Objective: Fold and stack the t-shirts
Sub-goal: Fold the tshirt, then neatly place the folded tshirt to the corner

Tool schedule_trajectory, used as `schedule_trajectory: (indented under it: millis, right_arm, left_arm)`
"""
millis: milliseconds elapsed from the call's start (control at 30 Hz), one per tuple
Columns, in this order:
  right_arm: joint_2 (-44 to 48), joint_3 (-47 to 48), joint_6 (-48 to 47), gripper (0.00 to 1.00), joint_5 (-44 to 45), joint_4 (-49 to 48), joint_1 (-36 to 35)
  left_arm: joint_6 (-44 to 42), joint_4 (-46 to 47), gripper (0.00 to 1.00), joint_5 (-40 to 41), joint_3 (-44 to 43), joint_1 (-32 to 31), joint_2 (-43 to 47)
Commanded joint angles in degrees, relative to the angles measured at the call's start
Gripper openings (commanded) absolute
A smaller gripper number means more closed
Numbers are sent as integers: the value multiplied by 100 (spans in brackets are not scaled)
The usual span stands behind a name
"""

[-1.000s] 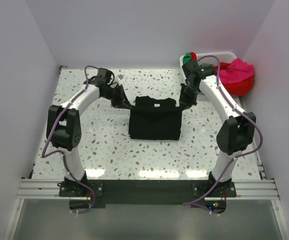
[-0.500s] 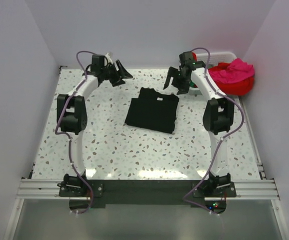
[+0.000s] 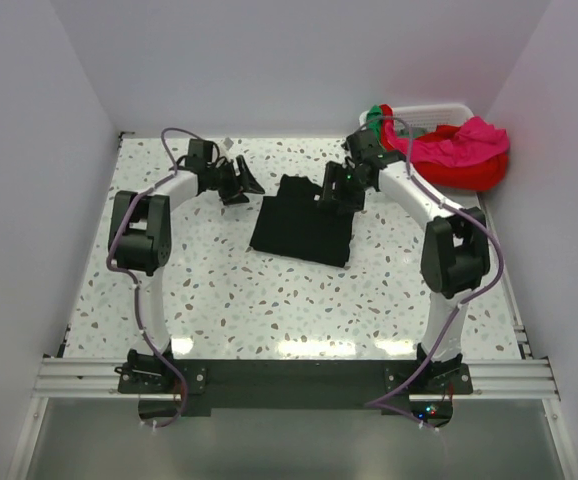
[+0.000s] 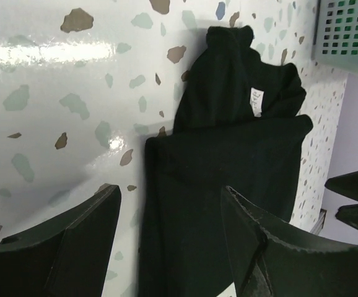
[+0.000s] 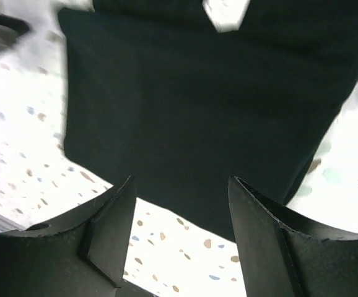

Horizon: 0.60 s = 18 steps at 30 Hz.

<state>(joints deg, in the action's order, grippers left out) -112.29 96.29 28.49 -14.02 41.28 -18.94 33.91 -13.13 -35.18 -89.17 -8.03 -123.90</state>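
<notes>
From above, the black t-shirt (image 3: 304, 225) lies folded in a rough rectangle on the far middle of the table (image 3: 219, 290). The left gripper (image 3: 241, 180) is near its far left corner and the right gripper (image 3: 334, 190) is over its far right corner. Whether that one touches the cloth is hard to judge from here. The left wrist camera catches the small white neck label (image 4: 256, 102). Both wrist views show the jaws spread with nothing between them, only cloth and tabletop below.

The shirt's long axis runs far to near, collar end away from the arms, with the near end skewed a little to the left.

At the far right corner a white slatted basket (image 3: 429, 108) holds a magenta-pink shirt (image 3: 469, 140) on a red one (image 3: 484, 175), with green cloth (image 3: 372, 113) at its left end. The table is glossy white terrazzo with dark flecks — plain pale walls enclose it on three sides.
</notes>
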Motion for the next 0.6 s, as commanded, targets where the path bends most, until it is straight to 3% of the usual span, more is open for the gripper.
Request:
schedule_trajectory:
  millis: [0, 267, 567]
  right_arm:
    - [190, -409, 60, 66, 469, -85, 4]
    - [164, -497, 148, 72, 1200, 3, 57]
    - [-109, -471, 25, 72, 1103, -58, 119]
  left_arm:
    - [-438, 3, 70, 46, 109, -58, 375]
    - [-534, 73, 69, 230, 66, -313, 112]
    - [-710, -445, 69, 1100, -172, -524, -12]
